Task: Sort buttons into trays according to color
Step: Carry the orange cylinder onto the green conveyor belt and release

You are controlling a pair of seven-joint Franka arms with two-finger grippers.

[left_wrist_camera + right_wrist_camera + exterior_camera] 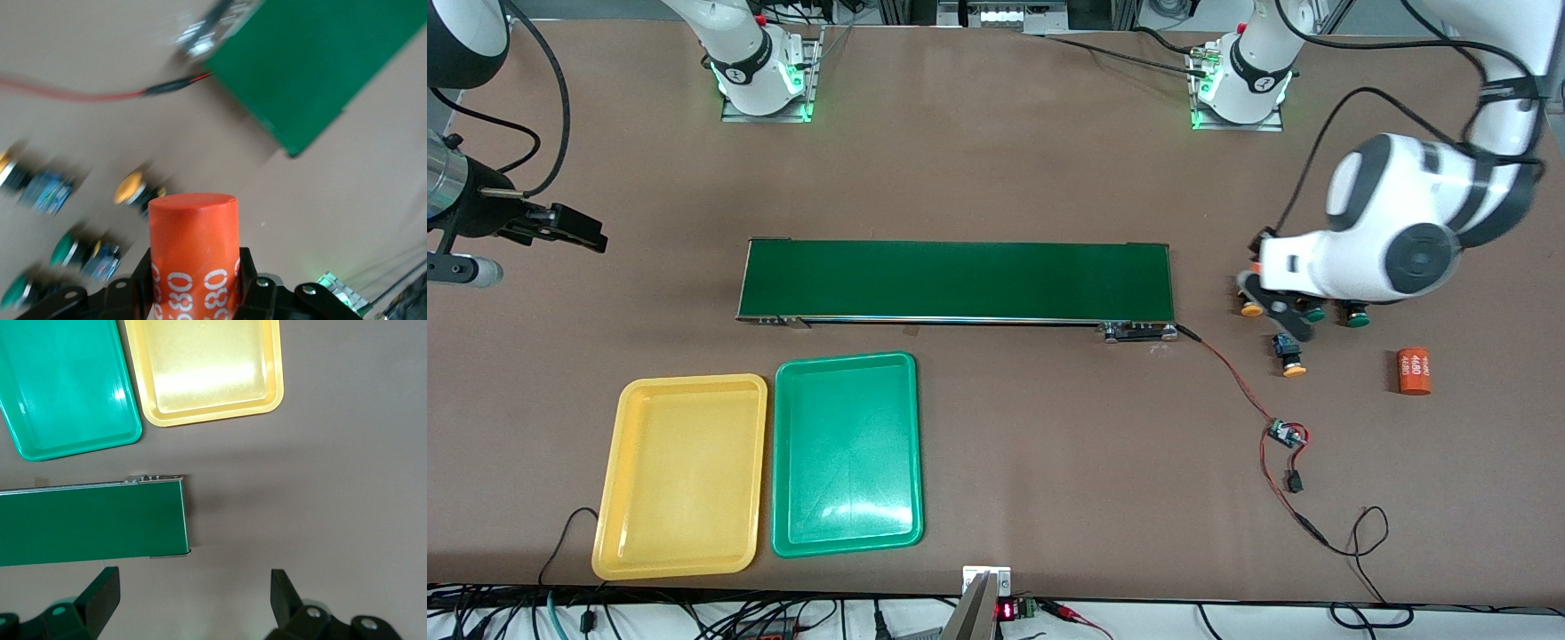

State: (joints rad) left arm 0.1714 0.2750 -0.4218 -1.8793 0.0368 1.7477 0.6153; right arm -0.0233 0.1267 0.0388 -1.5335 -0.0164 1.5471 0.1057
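Closest to the front camera are the two trays, sitting side by side and nearly touching: the yellow tray [681, 476] toward the right arm's end of the table and the green tray [846, 453] right next to it. Both look bare inside.

A bit farther back, toward the left arm's end, there's a little circuit board [1286, 434] on a red wire [1232, 373] that runs up to the corner of the conveyor belt [956, 281]. An orange cylinder [1414, 372] printed 4680 lies on its side on the table near there too.

Then the buttons, all loose on the table past the end of the belt. One yellow-capped button [1288, 354] sits on its own, nearest the camera. Just farther back are another yellow-capped one [1251, 308] and two green-capped ones [1313, 313] [1357, 316], partly under the left arm's wrist.

The left gripper [193, 293] is over that button cluster, and its wrist camera shows it clamped around a second orange cylinder [193, 247] with the same print, held upright between the fingers.

The right gripper [569, 228] hangs over bare table at its own end, farther back than the trays, fingers [100, 593] spread wide with nothing between them.
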